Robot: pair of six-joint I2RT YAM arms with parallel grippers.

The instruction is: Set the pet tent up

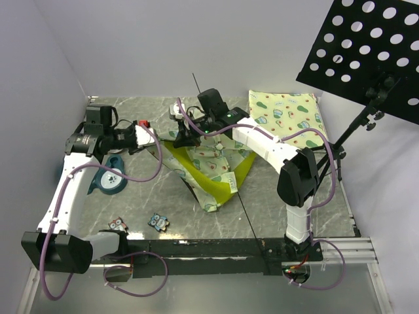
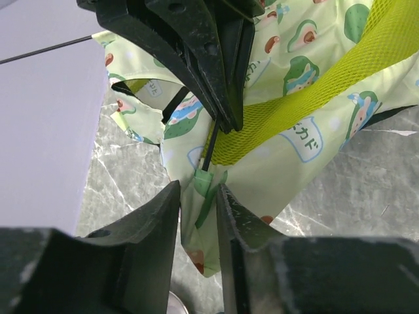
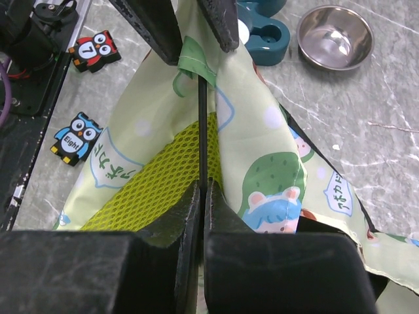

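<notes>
The pet tent (image 1: pixel 209 171) lies crumpled mid-table, avocado-print fabric with lime mesh (image 2: pixel 308 98). My left gripper (image 2: pixel 198 190) is closing on the tent's raised corner, beside a green pole pocket (image 2: pixel 203 182); from above it (image 1: pixel 159 140) sits at the tent's left tip. My right gripper (image 3: pixel 203 190) is shut on a thin black pole (image 3: pixel 202 131) whose end goes into that pocket. It (image 1: pixel 182 136) faces the left gripper closely. Another pole's end (image 1: pixel 194 82) sticks out toward the back wall.
A flat avocado-print mat (image 1: pixel 285 114) lies at the back right. A teal bowl stand (image 1: pixel 111 180) and a steel bowl (image 3: pixel 334 36) sit left of the tent. Two owl tiles (image 1: pixel 157 221) (image 1: pixel 116 224) lie near the front. A perforated black board on a stand (image 1: pixel 366 46) overhangs the right.
</notes>
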